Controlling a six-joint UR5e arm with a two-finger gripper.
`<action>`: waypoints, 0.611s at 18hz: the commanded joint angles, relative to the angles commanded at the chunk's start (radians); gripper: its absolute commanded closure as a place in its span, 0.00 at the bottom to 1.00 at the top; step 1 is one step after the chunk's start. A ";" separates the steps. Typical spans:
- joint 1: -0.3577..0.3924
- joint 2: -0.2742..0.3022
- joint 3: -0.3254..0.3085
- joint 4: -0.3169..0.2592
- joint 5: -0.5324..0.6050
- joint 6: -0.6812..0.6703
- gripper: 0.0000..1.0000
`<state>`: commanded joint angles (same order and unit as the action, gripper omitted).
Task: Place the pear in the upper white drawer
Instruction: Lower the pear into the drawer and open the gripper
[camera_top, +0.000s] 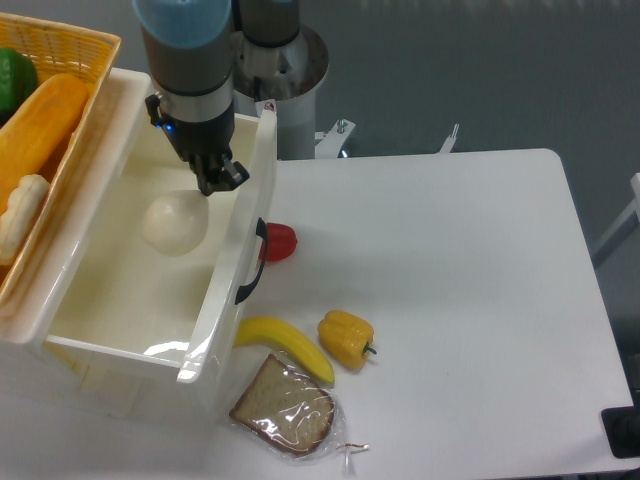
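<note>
The pear (175, 225) is pale cream-white and rounded. It is held over the upper white drawer (232, 262), which stands pulled open at the left, with a black curved handle (252, 262) on its front panel. My gripper (220, 180) hangs over the back part of the drawer, just above and to the right of the pear. Its dark fingers stand slightly apart, and the pear is between them. The pear looks a little blurred and is held by the fingertips, above the drawer floor.
A woven yellow basket (85, 45) with bread and a green item stands on the drawer's left side. On the table right of the drawer lie a red item (280, 241), a yellow banana (288, 345), a yellow bell pepper (346, 337) and bagged bread (284, 410).
</note>
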<state>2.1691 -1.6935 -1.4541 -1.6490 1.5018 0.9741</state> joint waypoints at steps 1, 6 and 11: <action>-0.003 -0.005 -0.003 0.000 0.000 0.000 1.00; -0.028 -0.012 -0.017 0.002 0.008 0.000 1.00; -0.048 -0.023 -0.017 0.002 0.017 -0.002 1.00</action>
<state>2.1215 -1.7165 -1.4711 -1.6475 1.5186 0.9725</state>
